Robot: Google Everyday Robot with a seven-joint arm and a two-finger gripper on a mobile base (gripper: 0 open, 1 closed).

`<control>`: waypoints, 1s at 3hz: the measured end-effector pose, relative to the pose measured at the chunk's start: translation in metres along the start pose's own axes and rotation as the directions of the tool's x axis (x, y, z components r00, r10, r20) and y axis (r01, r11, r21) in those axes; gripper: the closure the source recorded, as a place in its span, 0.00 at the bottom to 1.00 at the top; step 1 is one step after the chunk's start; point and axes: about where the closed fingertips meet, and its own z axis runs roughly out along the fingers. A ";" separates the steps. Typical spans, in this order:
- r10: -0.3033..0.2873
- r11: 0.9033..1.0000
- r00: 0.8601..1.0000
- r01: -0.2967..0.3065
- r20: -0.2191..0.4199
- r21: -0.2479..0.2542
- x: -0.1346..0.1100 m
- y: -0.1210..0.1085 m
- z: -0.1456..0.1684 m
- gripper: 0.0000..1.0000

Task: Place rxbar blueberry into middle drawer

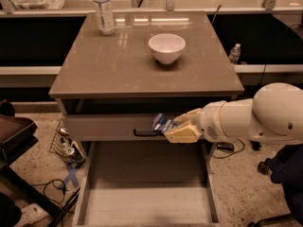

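Note:
My gripper [174,128] comes in from the right on a thick white arm and is shut on the rxbar blueberry [162,123], a small dark blue wrapper with white lettering that sticks out to the left of the cream fingers [182,132]. The bar hangs in front of the cabinet, level with the grey drawer front and its dark handle [144,133]. Below it the middle drawer [147,200] is pulled out wide, a shallow grey-beige tray with low side walls and a bare floor.
A white bowl [166,48] and a clear water bottle [103,11] stand on the brown table top [99,65]. A small bottle [235,53] stands on the ledge at right. A wire basket [64,143] and cables lie on the floor at left; dark furniture is at both lower corners.

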 end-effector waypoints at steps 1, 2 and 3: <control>0.047 0.999 0.998 -0.047 0.034 -0.013 0.025 0.014 0.026 1.00; 0.086 0.996 0.992 -0.084 0.087 -0.025 0.090 0.043 0.082 1.00; 0.092 0.996 0.989 -0.089 0.119 -0.032 0.132 0.058 0.120 1.00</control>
